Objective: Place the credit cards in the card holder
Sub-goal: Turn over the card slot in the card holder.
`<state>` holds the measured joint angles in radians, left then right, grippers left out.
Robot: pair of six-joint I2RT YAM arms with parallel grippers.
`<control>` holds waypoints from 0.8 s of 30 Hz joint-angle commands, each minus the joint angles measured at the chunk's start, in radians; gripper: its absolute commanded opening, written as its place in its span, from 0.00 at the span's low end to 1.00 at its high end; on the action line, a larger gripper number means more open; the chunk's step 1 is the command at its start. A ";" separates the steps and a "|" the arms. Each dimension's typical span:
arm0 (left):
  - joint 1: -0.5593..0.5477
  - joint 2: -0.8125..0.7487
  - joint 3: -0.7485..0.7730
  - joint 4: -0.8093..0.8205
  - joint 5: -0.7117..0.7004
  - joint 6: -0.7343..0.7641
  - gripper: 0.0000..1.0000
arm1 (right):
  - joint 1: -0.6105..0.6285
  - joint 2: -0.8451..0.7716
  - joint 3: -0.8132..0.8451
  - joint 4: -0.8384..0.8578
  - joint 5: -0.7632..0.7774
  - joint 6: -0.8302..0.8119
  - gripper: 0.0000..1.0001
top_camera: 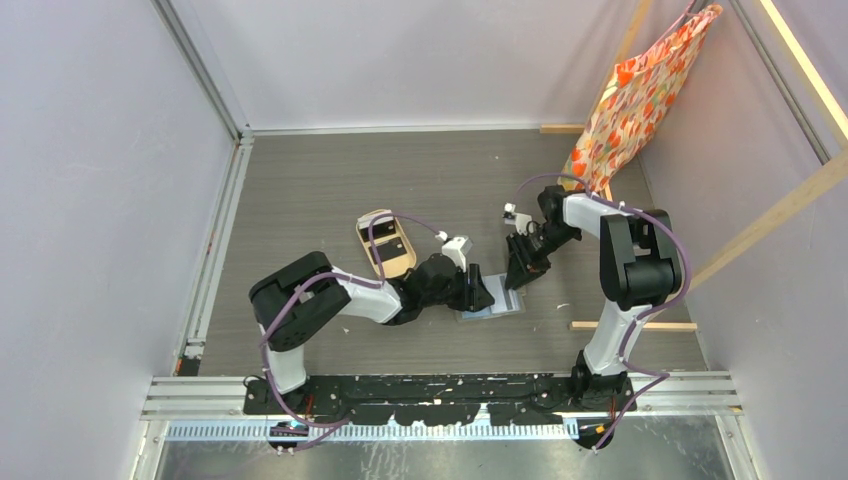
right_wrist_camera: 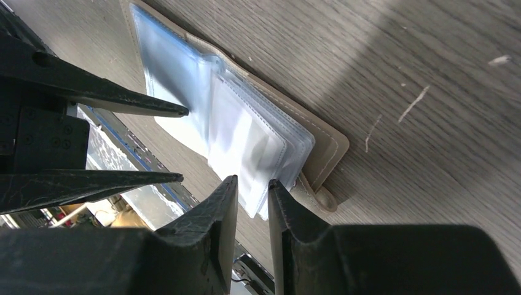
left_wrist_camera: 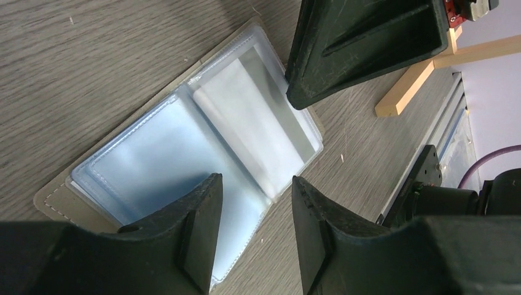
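Both angled down, left gripper (left_wrist_camera: 255, 179), right gripper (right_wrist_camera: 252, 180) over card holder (left_wrist_camera: 160, 153)

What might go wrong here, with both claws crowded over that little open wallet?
1. The left gripper and right gripper hang close together over the open card holder; a small misjudged move might knock them together.
2. Its clear sleeves look thin and loosely fanned, so a fingertip could crease one or flip the pages shut.
3. The card holder lies loose on the table; a nudge may slide it.
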<state>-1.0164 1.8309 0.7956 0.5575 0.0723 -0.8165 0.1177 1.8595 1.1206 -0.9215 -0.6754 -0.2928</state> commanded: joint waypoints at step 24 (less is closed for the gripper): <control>0.063 0.074 -0.153 0.446 0.104 -0.139 0.58 | 0.020 -0.024 0.041 0.017 -0.352 0.063 0.25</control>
<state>-0.9657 1.8908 0.6682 0.8951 0.1543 -0.9401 0.1272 1.8595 1.1301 -0.9127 -0.9260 -0.2470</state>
